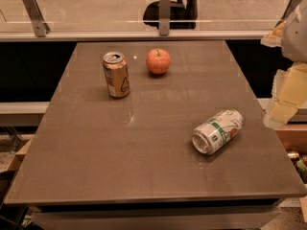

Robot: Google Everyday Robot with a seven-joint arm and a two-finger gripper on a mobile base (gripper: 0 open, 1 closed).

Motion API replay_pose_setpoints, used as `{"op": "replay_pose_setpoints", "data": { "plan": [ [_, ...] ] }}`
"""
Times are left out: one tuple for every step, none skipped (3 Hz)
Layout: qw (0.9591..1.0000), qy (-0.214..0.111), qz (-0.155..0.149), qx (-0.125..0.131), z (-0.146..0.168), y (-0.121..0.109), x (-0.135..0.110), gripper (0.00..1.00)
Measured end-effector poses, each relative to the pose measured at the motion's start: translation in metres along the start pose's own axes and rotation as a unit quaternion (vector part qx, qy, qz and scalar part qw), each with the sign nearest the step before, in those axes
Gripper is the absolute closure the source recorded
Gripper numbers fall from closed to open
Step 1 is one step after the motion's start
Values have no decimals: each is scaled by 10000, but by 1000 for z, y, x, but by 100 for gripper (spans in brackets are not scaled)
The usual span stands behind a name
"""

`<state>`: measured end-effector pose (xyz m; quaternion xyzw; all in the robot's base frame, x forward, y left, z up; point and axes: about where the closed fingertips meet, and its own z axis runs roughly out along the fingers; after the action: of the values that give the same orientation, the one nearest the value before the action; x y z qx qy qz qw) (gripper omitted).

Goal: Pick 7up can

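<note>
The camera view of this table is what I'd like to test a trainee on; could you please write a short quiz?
1. True or false: the 7up can stands upright.
2. Which is nearest the gold-orange can? A) apple B) 7up can C) hand
3. Fill in: the hand hangs beyond the table's ___ edge in the view, apart from both cans.
Key: 1 false, it lies on its side; 2 A; 3 right.
</note>
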<state>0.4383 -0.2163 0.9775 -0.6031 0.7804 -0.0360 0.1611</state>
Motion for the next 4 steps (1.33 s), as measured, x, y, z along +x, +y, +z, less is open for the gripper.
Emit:
{"op": "replay_pose_setpoints", "data": {
  "plan": [
    [10000, 0, 0, 1, 0, 0, 0, 0],
    [9995, -44, -303, 59, -8, -5, -4, 0],
    [9938, -321, -1066, -32, -20, -5, -17, 0],
    [9771, -549, -2029, -316, -22, 1, -29, 0]
  ]
}}
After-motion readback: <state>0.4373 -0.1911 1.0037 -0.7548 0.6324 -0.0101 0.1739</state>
